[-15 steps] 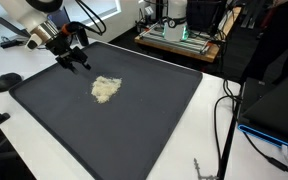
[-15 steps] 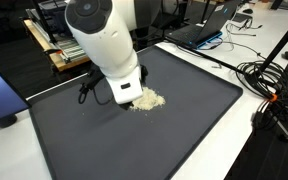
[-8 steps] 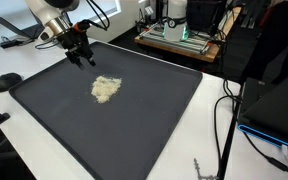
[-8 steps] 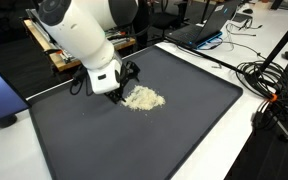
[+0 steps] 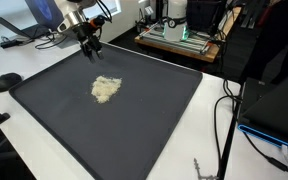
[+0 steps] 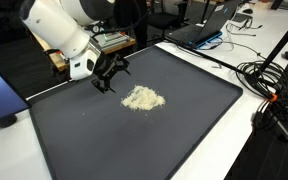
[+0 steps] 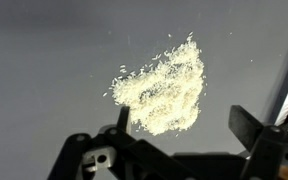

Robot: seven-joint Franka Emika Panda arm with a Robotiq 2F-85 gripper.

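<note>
Gripper (image 6: 109,78) pulls level back, so the grain pile (image 6: 142,98) now lies loose below and ahead of it (jaws wide apart, empty), well clear.

White bench (image 5: 206,130) carries a dark mat (image 5: 149,115). Rice pile (image 5: 106,89) sits mid-mat. Cables (image 5: 222,125) lie on bare bench just beside the mat.

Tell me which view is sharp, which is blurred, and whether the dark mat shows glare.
Wrist view: the pile of white grains is fairly sharp; the gripper at the lower edge is dark and soft. Both exterior views: the dark mat is evenly lit, no glare; the pile is washed out, single grains not visible.
</note>
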